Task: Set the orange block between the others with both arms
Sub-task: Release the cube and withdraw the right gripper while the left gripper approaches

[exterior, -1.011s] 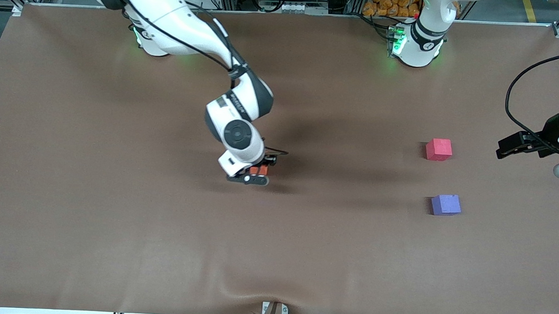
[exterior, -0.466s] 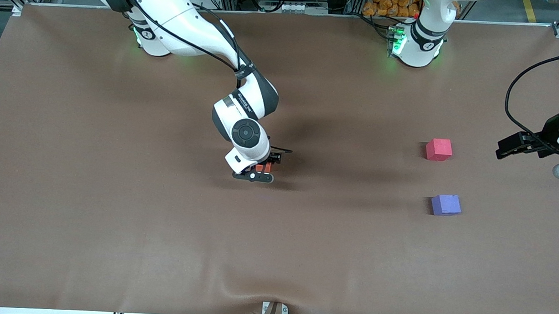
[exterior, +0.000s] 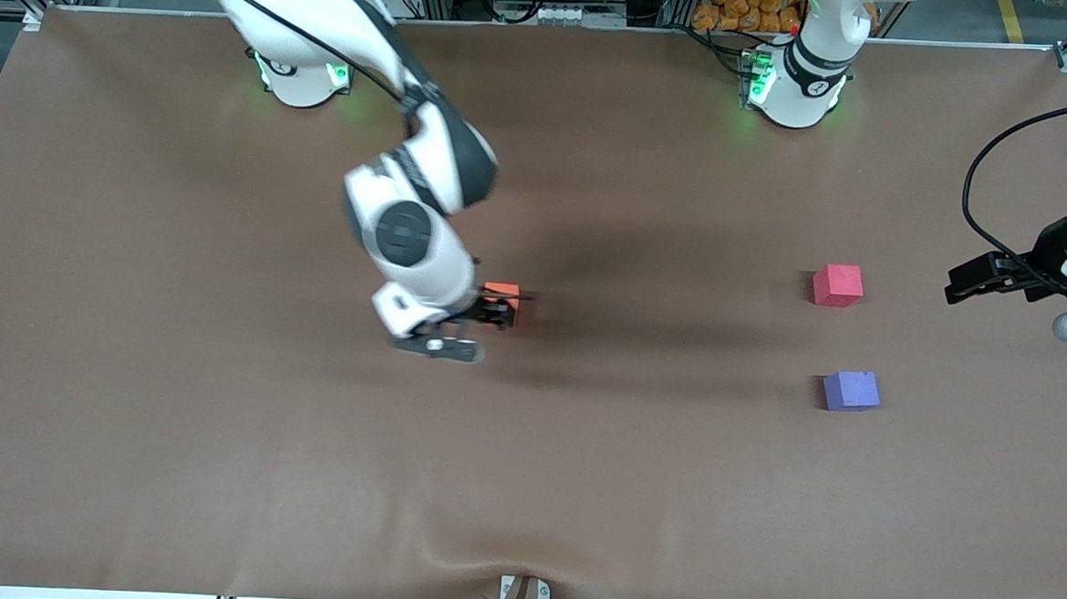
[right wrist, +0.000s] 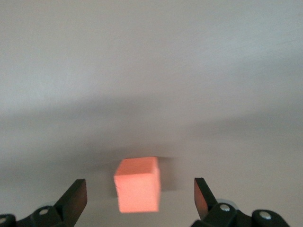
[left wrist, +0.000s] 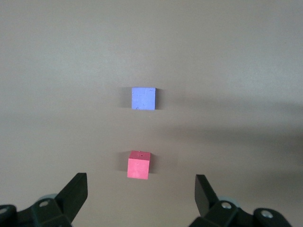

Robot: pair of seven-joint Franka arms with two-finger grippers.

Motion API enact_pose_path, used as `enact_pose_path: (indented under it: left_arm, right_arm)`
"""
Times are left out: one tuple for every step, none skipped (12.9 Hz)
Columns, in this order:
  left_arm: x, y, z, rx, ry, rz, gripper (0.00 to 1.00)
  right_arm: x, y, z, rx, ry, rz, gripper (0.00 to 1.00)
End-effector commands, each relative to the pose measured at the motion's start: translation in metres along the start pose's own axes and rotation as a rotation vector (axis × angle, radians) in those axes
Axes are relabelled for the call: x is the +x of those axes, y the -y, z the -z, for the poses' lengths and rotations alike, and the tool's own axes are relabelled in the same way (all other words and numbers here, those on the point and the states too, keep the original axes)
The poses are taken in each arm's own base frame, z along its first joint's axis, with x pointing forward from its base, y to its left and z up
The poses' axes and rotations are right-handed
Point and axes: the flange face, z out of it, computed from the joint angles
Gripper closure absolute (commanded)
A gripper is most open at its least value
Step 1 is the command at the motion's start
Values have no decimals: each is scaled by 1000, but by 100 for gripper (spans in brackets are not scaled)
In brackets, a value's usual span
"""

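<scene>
The orange block (exterior: 503, 294) (right wrist: 137, 185) rests on the brown cloth near the middle of the table. My right gripper (exterior: 480, 331) (right wrist: 139, 189) is well above it, open. The pinkish-red cube (exterior: 837, 285) (left wrist: 138, 164) and the purple-blue cube (exterior: 851, 390) (left wrist: 143, 98) sit apart toward the left arm's end, the purple-blue one nearer the front camera. My left gripper (exterior: 959, 287) (left wrist: 140, 185) waits open and empty beside the pinkish-red cube.
The brown cloth (exterior: 215, 456) covers the whole table. A black cable (exterior: 983, 168) loops above the left gripper. A small bracket (exterior: 522, 596) sits at the table's front edge.
My right gripper opened and let go of the orange block, which now lies on the cloth. The right arm drew back toward its own end. The left arm did not move.
</scene>
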Motion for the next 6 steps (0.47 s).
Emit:
enact_pose_path:
  left_arm:
    - [5, -12, -6, -16, 10, -25, 0]
    - [7, -22, -12, -17, 18, -43, 0]
    - [9, -46, -24, -21, 38, -73, 0]
    - [8, -69, -31, -22, 49, -100, 0]
    - [7, -95, -39, -26, 50, -140, 0]
    - [8, -119, -43, -29, 32, -174, 0]
  right_arm:
    - [16, -68, 47, -65, 20, 61, 0]
    - [21, -91, 60, -117, 11, 81, 0]
    - [27, -110, 68, -138, 19, 61, 0]
    - [35, -128, 73, -140, 23, 45, 0]
    - [47, -153, 76, -143, 38, 71, 0]
    - [61, -185, 81, -140, 52, 110, 0]
